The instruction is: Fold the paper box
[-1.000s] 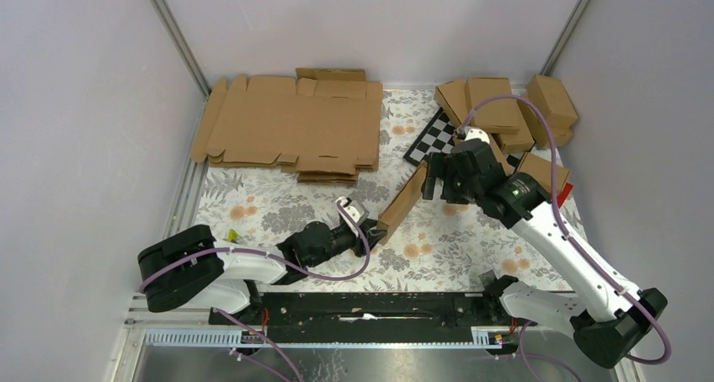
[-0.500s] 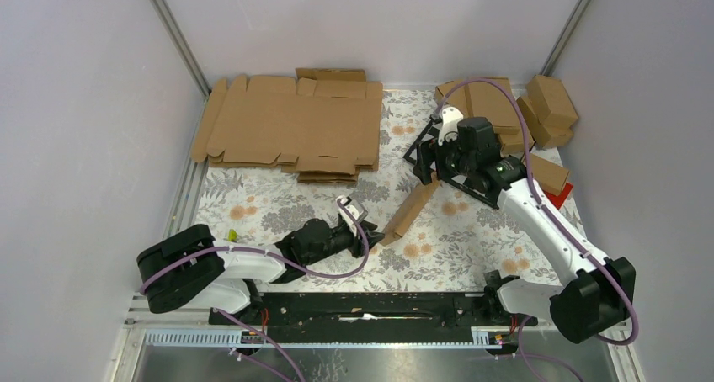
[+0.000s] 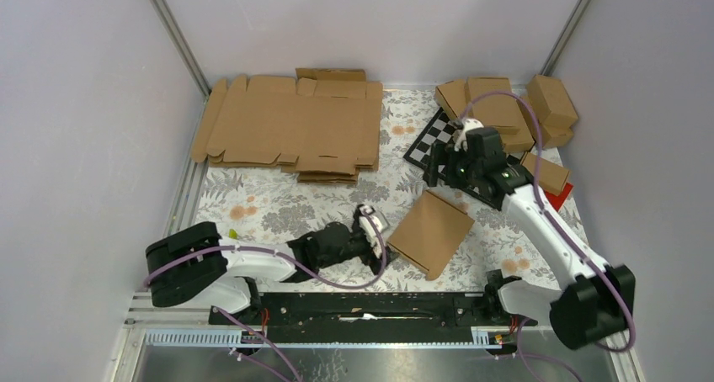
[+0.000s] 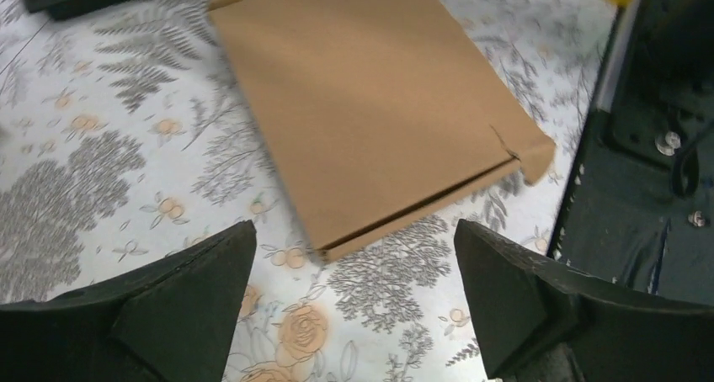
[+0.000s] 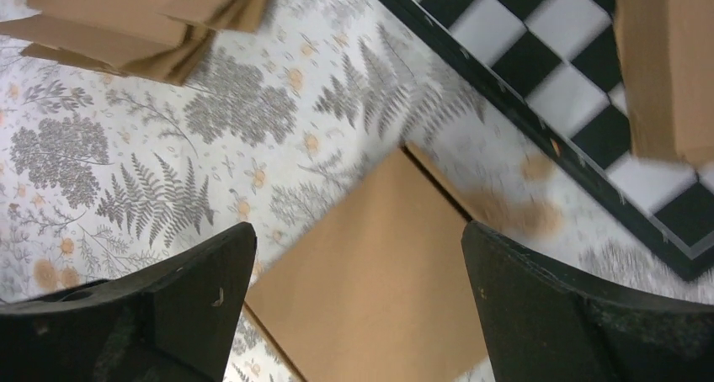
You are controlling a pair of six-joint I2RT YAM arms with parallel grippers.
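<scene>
The paper box (image 3: 431,233) lies flat on the flowered table cover (image 3: 278,205) (one corner tab juts out). The left gripper (image 4: 354,239) is spread wide just short of its near edge, apparently not touching. The right gripper (image 5: 358,239), also spread and empty, hangs above its far corner, near the chequered board (image 3: 431,136).

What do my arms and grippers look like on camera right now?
Left arm and right arm: white links, black joints and bases, a purple cable along each. Left gripper and right gripper: two broad black wedge-shaped fingers.
</scene>
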